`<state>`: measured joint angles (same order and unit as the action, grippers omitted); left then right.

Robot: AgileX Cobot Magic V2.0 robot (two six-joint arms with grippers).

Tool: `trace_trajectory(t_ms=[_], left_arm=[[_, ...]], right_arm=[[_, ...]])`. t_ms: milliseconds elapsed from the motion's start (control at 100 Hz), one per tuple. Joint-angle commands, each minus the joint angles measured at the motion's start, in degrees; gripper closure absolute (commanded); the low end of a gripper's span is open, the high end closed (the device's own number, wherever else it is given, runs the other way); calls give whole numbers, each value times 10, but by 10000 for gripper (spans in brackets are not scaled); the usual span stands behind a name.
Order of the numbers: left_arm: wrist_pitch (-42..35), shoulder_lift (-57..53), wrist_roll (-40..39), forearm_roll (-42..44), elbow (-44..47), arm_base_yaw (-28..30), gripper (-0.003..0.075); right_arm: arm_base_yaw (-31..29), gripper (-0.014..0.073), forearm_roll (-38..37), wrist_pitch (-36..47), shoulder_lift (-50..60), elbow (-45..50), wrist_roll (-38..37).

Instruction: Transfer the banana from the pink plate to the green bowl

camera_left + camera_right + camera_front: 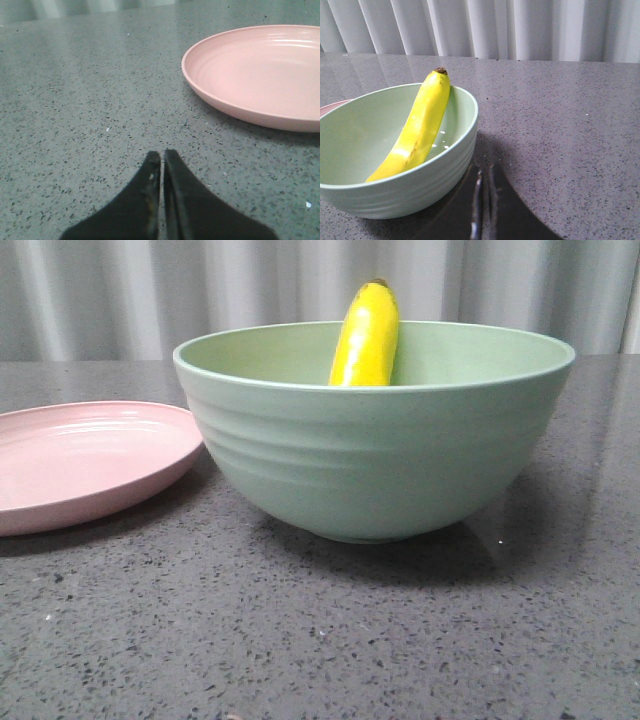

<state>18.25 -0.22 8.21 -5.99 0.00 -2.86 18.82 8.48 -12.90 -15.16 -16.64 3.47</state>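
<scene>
The yellow banana (366,337) lies inside the pale green bowl (380,455), leaning against the far wall with its dark tip above the rim; it also shows in the right wrist view (417,127) in the bowl (420,185). The pink plate (80,465) sits empty to the bowl's left, also in the left wrist view (260,75). My left gripper (162,152) is shut and empty, low over the table beside the plate. My right gripper (485,167) is shut and empty beside the bowl's outer wall. Neither gripper shows in the front view.
The dark speckled stone tabletop (320,640) carries both dishes. A pale pleated curtain (200,290) hangs behind the table's far edge.
</scene>
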Motion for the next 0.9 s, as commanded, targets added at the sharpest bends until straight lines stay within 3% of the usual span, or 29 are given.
trace_trajectory(t_ms=[0, 530, 890], left_arm=[[-34, -17, -1, -1, 6, 1, 741], [-34, -17, -1, -1, 6, 1, 741], [-34, -17, -1, -1, 6, 1, 741]], right_arm=[[-1, 664, -5, 44, -3, -16, 6], [-2, 664, -5, 44, 5, -13, 6], [-111, 664, -5, 122, 71, 89, 6]])
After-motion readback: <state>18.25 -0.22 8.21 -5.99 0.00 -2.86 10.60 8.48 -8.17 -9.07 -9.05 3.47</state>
